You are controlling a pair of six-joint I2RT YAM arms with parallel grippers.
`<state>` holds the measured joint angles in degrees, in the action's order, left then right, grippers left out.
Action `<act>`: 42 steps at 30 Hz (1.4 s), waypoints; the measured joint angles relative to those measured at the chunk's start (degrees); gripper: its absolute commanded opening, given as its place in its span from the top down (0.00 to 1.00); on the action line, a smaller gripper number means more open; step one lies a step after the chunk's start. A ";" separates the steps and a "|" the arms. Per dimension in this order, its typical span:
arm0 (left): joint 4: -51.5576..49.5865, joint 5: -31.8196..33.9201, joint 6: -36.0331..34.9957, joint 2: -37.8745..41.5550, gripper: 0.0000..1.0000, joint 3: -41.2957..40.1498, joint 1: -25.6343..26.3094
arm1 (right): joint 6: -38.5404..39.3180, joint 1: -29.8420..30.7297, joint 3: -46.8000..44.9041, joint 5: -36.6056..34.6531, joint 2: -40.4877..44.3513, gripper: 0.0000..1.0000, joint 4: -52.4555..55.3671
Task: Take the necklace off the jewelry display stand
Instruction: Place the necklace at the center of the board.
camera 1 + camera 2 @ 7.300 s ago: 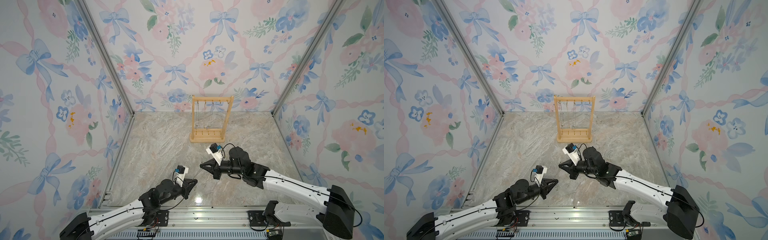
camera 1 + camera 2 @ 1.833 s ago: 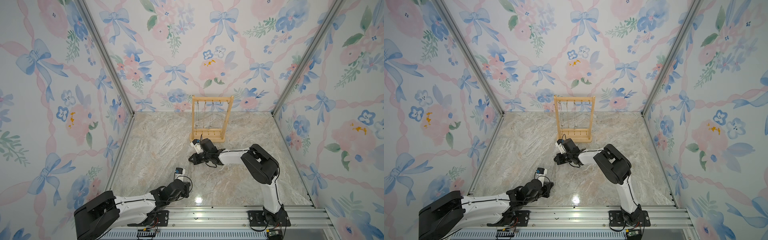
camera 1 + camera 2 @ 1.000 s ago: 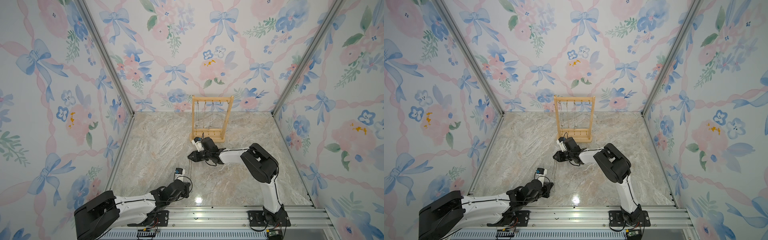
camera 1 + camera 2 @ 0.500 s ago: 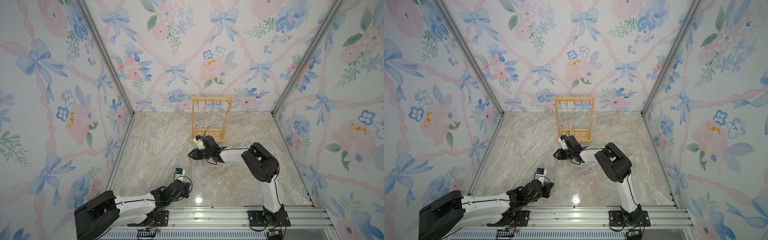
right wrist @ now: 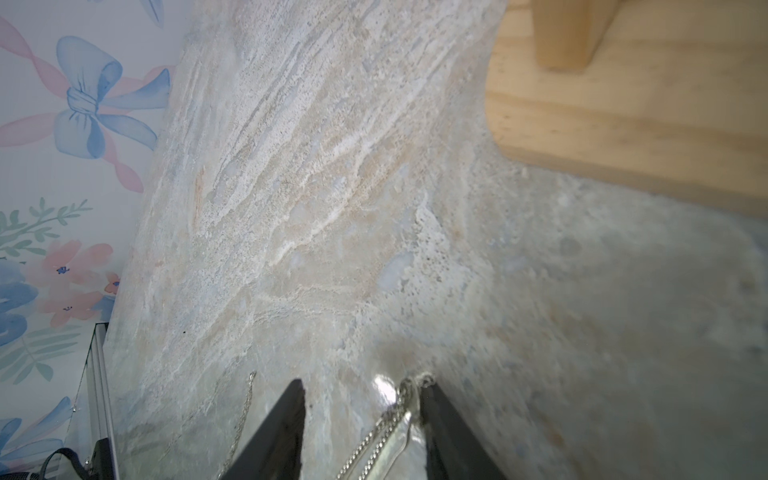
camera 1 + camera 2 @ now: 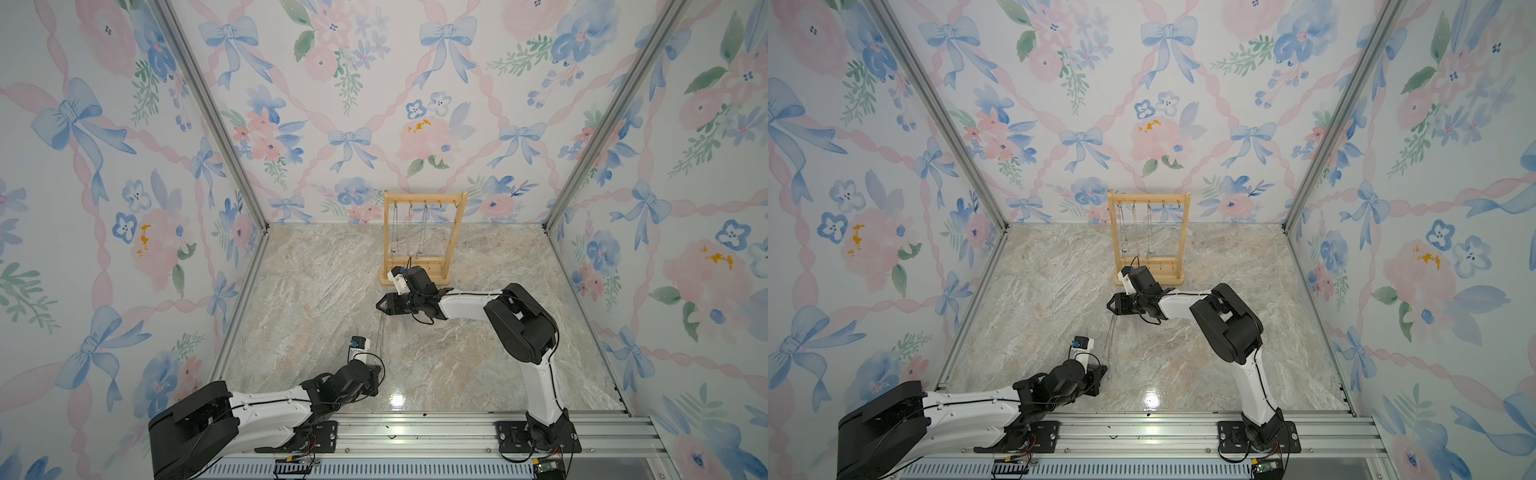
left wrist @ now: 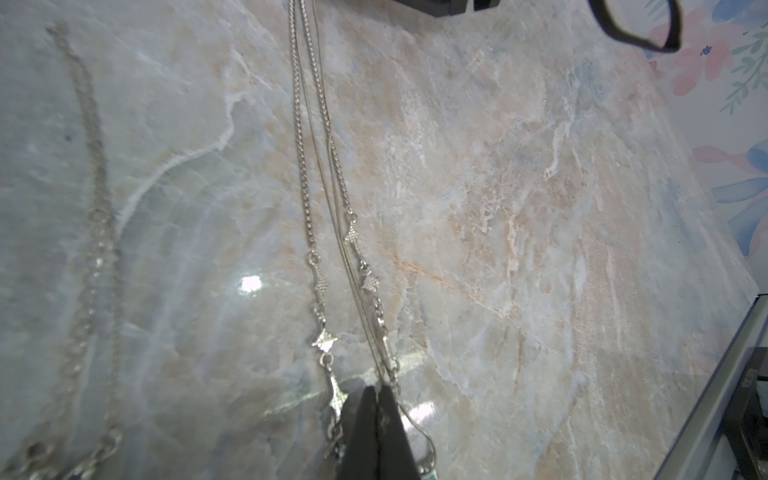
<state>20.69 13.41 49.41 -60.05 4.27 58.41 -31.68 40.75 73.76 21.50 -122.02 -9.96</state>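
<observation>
A silver necklace [image 6: 380, 332] [image 6: 1111, 336] stretches over the marble floor between my two grippers. My left gripper [image 6: 375, 375] [image 7: 379, 388] is shut on its near end, by the small star links [image 7: 320, 286]. My right gripper [image 6: 379, 306] [image 5: 361, 386] stands open at the far end, and the chain [image 5: 386, 428] rests against the inner side of one finger [image 5: 430, 399]. The jewelry display stand [image 6: 424, 195] [image 6: 1148, 194] rises just behind the right gripper; its wooden base [image 5: 623, 104] shows in the right wrist view.
Three more chains [image 6: 409, 228] hang from the stand's top hooks. Another loose chain [image 7: 97, 249] lies on the floor beside the held one. Floral walls enclose the floor on three sides, and an aluminium rail [image 6: 415, 428] runs along the front.
The right gripper's jaws have spread apart, so they no longer pinch the chain. That gripper has crept a little toward the stand. The left arm has come down to the floor, still shut on the necklace.
</observation>
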 measured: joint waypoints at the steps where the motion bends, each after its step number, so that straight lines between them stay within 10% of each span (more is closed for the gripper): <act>1: 0.00 0.11 0.02 0.00 1.00 0.00 0.07 | 0.24 0.00 0.24 -0.15 0.00 0.52 0.44; 29: -0.59 0.31 0.37 0.68 1.00 -0.20 0.11 | 4.28 -0.22 2.38 -5.77 1.05 0.36 6.56; 42: -1.55 0.31 0.24 0.98 0.82 0.59 0.11 | 6.45 -0.02 -1.40 -6.84 6.40 0.36 10.38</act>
<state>19.14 13.72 49.65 -59.07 4.86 58.52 -25.23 40.73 72.36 14.66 -115.61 0.43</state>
